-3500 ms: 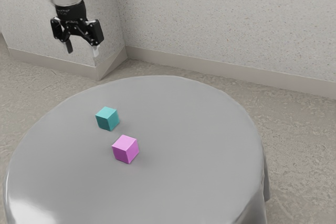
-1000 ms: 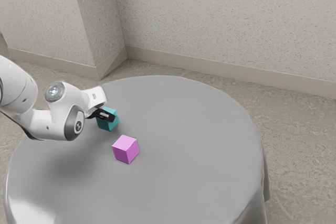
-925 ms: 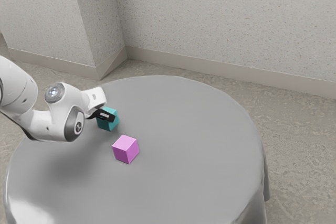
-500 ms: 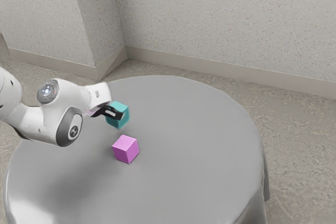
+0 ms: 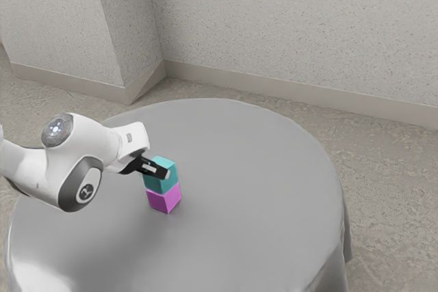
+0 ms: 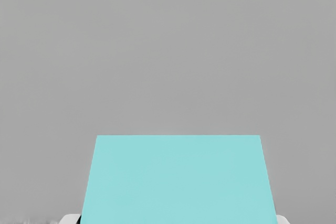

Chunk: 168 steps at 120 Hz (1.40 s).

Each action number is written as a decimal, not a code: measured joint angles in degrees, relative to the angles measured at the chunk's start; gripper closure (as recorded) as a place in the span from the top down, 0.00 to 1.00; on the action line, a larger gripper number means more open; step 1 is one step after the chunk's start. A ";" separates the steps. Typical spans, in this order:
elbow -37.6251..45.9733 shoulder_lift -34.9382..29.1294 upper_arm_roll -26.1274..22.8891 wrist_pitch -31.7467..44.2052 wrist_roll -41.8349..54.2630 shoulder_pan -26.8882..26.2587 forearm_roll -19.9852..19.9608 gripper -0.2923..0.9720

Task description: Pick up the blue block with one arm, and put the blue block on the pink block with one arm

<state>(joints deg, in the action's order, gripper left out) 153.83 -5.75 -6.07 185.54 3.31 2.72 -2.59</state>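
Observation:
The blue block, teal in colour, sits squarely on top of the pink block near the middle of the round grey table. My gripper reaches in from the exterior view's left, low and nearly level, and is shut on the blue block, with black fingers on its two sides. In the wrist view the blue block looms large right under my hand, with bare grey tabletop beyond it. The pink block is hidden there.
The table's cloth drapes over its rim. A wall corner and baseboard stand behind the table. My arm's white elbow hangs over the table's side at the exterior view's left.
My gripper came down from above, closed on the blue block, lifted it and carried it toward the exterior view's right. The block now rests on the pink block.

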 joint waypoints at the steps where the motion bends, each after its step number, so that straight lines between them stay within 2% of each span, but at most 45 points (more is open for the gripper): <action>1: -0.01 0.03 0.00 0.03 -0.15 0.03 0.00 0.48; 55: -0.70 1.46 0.18 1.45 -5.58 0.72 0.04 0.51; 84: -0.76 1.50 0.26 1.61 -7.05 0.77 0.60 0.65; 99: -1.45 1.38 0.41 1.60 -7.27 0.76 0.81 0.69; 111: -3.90 0.89 2.34 0.51 -6.46 0.26 0.88 0.71; 117: -9.66 0.32 4.05 -4.06 -5.44 0.33 0.88 0.72; 125: -18.65 -0.16 6.58 -14.11 -4.16 0.32 0.49 0.73; 140: -35.76 -0.64 11.77 -38.51 -2.17 0.39 -3.58 0.74; 152: -51.20 -0.33 12.78 -58.06 -1.17 1.03 -4.77 0.74; 168: -62.13 0.59 13.14 -77.10 -0.17 0.85 -5.29 0.74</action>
<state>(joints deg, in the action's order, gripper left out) 91.70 -5.17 7.07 108.43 3.14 3.57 -7.88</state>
